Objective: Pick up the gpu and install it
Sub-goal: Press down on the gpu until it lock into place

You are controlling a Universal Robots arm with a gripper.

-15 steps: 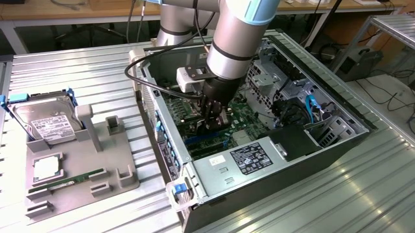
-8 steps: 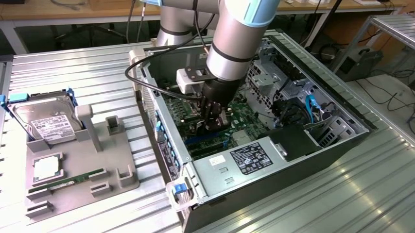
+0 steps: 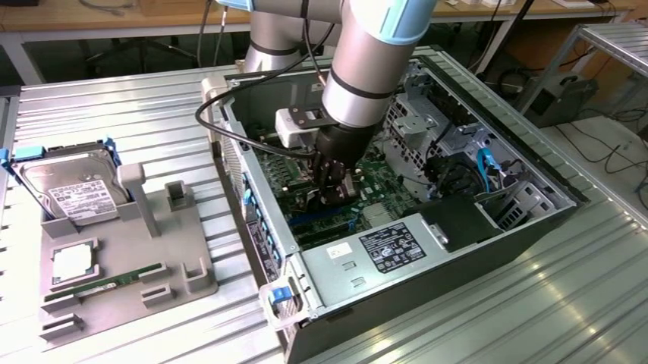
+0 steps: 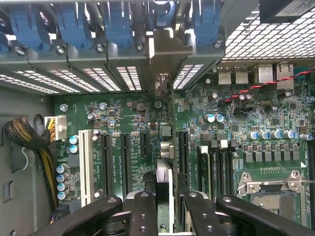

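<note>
My gripper [image 3: 335,189] is down inside the case [image 3: 526,227], squeezing the gpu [image 4: 164,162] on its edge. The green board [image 4: 123,123] is right under it.

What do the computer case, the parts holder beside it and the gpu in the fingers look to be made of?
Computer case: bare sheet metal, going by its dull grey sheen and punched vent holes. Parts holder: matte grey, blocky, probably plastic. The gpu, seen edge-on between the fingers, shows a silvery bracket that looks like metal; its board material is unclear.
</note>
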